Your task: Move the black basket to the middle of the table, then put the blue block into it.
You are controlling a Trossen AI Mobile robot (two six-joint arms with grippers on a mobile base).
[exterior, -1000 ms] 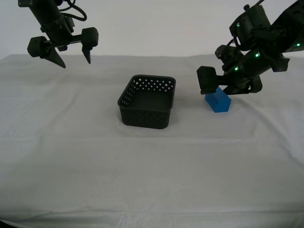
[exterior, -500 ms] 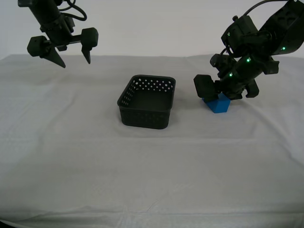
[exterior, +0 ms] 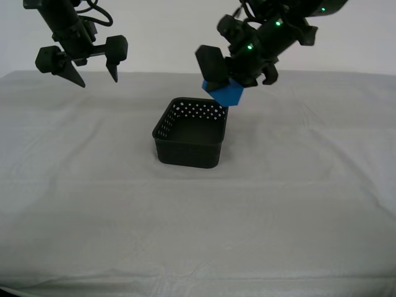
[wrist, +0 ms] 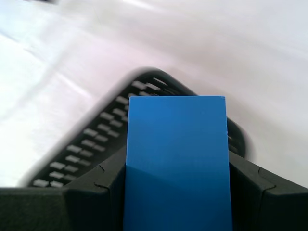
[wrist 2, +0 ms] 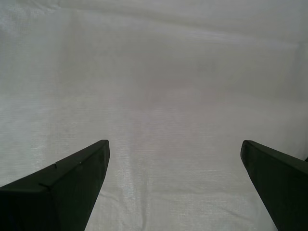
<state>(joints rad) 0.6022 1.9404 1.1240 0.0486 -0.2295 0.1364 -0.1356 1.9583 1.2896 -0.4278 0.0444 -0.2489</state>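
The blue block (exterior: 223,93), on the table (exterior: 297,204) right of the black basket (exterior: 190,132) a second ago, now hangs clamped in the first gripper (exterior: 230,75) above the basket's far right corner, nearly ready to drop in, while the second gripper (exterior: 83,64) idles spread open at far left.

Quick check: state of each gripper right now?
My first gripper: closed on the blue block, above the black basket.
My second gripper: open, holding nothing, above the table.
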